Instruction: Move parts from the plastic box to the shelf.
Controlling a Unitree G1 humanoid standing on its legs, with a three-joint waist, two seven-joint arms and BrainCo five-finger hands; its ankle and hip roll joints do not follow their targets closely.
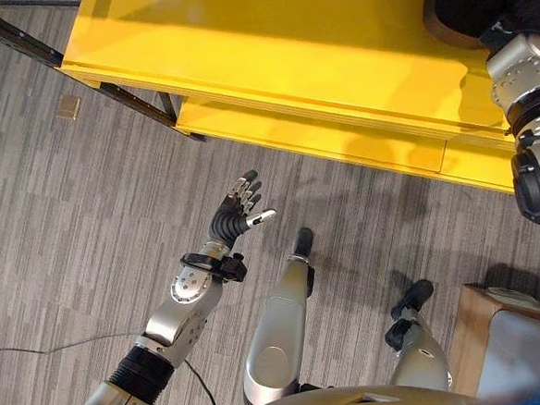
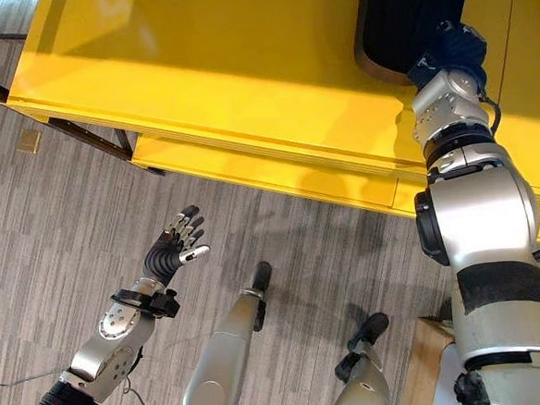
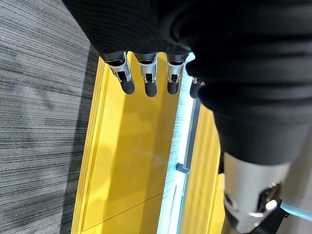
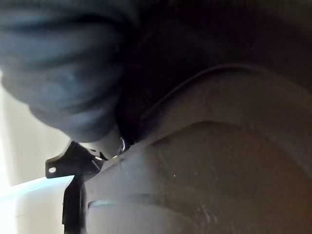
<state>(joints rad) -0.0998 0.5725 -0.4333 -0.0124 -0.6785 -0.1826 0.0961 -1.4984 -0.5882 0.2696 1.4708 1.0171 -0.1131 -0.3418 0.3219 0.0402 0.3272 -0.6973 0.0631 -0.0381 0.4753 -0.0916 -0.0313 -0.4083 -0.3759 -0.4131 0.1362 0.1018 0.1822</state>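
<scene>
The left robot hand (image 1: 238, 207) hangs over the grey carpet floor (image 1: 86, 225), short of the yellow shelf's front edge, fingers relaxed and spread, holding nothing. Further right, the yellow shelf (image 2: 243, 84) runs across the top of the scene, and a dark, rounded part (image 2: 405, 17) sits on it near the right end. The right robot hand (image 2: 444, 47) is up against that part under its dark cover; whether its fingers are curled round the part or already loosened cannot be told. At the lower right, a pale box (image 1: 526, 351) rests on a wooden surface (image 1: 469, 328). Judged from this, the placing goes well if the part rests fully on the shelf, clear of the front edge, before the hand lets go.
</scene>
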